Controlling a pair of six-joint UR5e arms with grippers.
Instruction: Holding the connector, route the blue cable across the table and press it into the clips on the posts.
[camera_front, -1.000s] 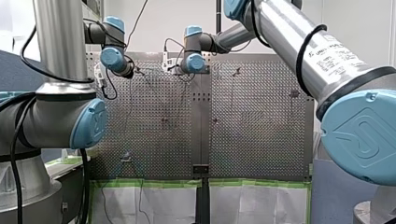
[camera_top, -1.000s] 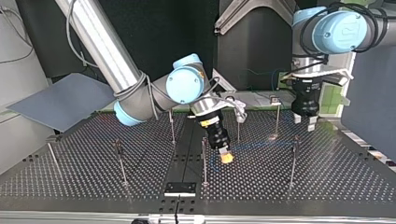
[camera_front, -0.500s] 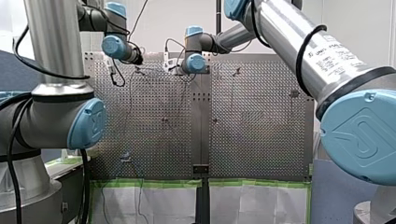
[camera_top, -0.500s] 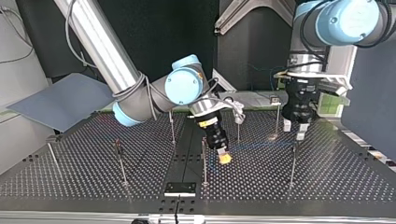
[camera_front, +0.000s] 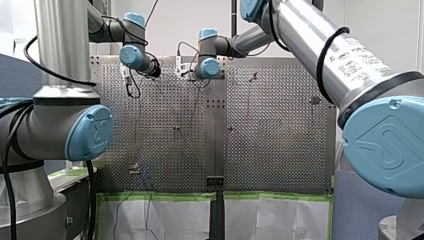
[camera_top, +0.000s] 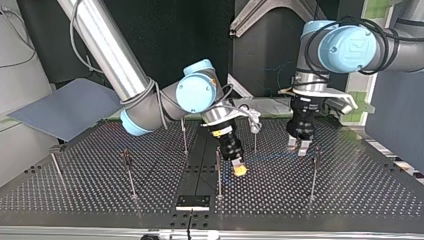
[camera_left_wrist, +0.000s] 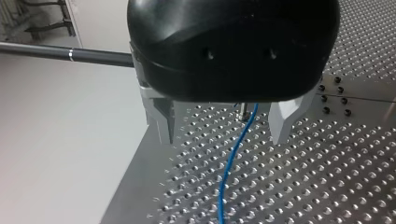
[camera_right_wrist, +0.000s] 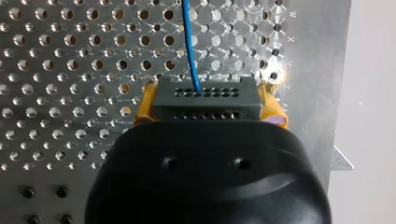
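My right gripper (camera_top: 240, 170) hangs tilted near the table's middle in the top view, its yellow pads shut on a dark grey connector (camera_right_wrist: 205, 99). The blue cable (camera_right_wrist: 190, 42) leaves the connector and runs ahead over the perforated plate. In the top view the cable (camera_top: 274, 155) stretches faintly toward the view's right, low above the table. My left gripper (camera_top: 297, 146), black with metal fingers (camera_left_wrist: 161, 119), hovers open just above the table. In the left wrist view the cable (camera_left_wrist: 231, 172) passes under my left gripper (camera_left_wrist: 223, 140), between the fingers and untouched.
Thin clip posts stand about the perforated table (camera_top: 350, 200): one (camera_top: 218, 172) beside my right gripper, one (camera_top: 314, 172) near my left gripper, others (camera_top: 131, 175) at the top view's left. A small post foot (camera_left_wrist: 243, 114) sits just behind the left fingers. A grey sheet (camera_top: 65, 107) lies off the table.
My left arm has swung toward the table's middle, gripper still open. My right gripper has barely moved with the connector.
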